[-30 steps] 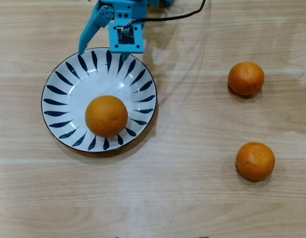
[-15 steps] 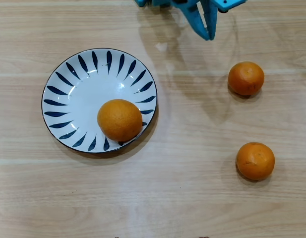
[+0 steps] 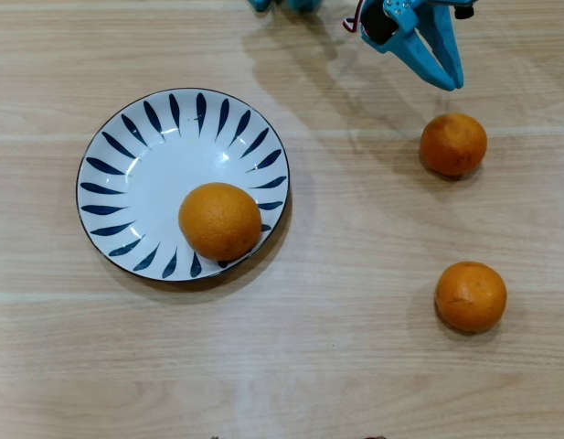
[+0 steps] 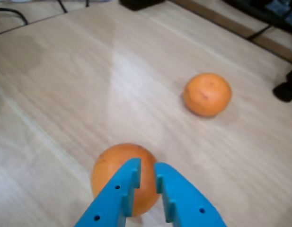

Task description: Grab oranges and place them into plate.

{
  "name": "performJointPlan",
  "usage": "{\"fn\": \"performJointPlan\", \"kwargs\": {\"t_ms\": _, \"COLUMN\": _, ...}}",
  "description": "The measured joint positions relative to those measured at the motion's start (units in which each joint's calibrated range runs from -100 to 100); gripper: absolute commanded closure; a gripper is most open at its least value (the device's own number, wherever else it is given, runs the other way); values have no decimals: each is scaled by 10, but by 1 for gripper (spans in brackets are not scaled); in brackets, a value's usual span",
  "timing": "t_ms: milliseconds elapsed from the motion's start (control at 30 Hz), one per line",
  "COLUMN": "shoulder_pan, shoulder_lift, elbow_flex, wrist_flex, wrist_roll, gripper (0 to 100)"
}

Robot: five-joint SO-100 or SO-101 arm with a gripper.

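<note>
The white plate (image 3: 126,174) with dark blue strokes lies at the left of the overhead view. One large orange (image 3: 220,220) rests in its lower right part. Two smaller oranges lie on the table to the right, an upper one (image 3: 453,144) and a lower one (image 3: 470,295). My blue gripper (image 3: 451,82) hangs just above the upper orange, its fingers close together with nothing between them. In the wrist view the gripper (image 4: 146,165) points at the near orange (image 4: 110,170), which sits just behind the fingertips. The other orange (image 4: 207,93) lies further off.
The table is light wood. Dark cables and a dark object (image 4: 285,87) lie along the table's far edge in the wrist view. The arm's base is at the top edge of the overhead view.
The arm has swung right from the plate's top rim to above the upper right orange. The orange in the plate rolled from the middle toward the lower right and settled.
</note>
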Motion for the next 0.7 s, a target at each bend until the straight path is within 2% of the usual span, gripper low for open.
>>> {"fn": "performJointPlan", "kwargs": {"t_ms": 100, "shoulder_pan": -19, "shoulder_lift": 37, "elbow_flex": -1, "wrist_flex": -1, "wrist_roll": -23, "gripper": 66}}
{"fn": "performJointPlan", "kwargs": {"t_ms": 133, "shoulder_pan": -32, "shoulder_lift": 62, "elbow_flex": -4, "wrist_flex": -1, "wrist_roll": -31, "gripper": 65}}
{"fn": "performJointPlan", "kwargs": {"t_ms": 333, "shoulder_pan": -56, "shoulder_lift": 148, "elbow_flex": -74, "wrist_flex": -1, "wrist_roll": -39, "gripper": 64}}
{"fn": "performJointPlan", "kwargs": {"t_ms": 500, "shoulder_pan": -68, "shoulder_lift": 240, "elbow_flex": -158, "wrist_flex": 33, "wrist_roll": -72, "gripper": 64}}
{"fn": "performJointPlan", "kwargs": {"t_ms": 533, "shoulder_pan": -83, "shoulder_lift": 286, "elbow_flex": -220, "wrist_flex": 101, "wrist_roll": -89, "gripper": 64}}
{"fn": "performJointPlan", "kwargs": {"t_ms": 633, "shoulder_pan": -86, "shoulder_lift": 325, "elbow_flex": -275, "wrist_flex": 155, "wrist_roll": -105, "gripper": 64}}
{"fn": "performJointPlan", "kwargs": {"t_ms": 700, "shoulder_pan": -90, "shoulder_lift": 352, "elbow_flex": -344, "wrist_flex": 252, "wrist_roll": -112, "gripper": 64}}
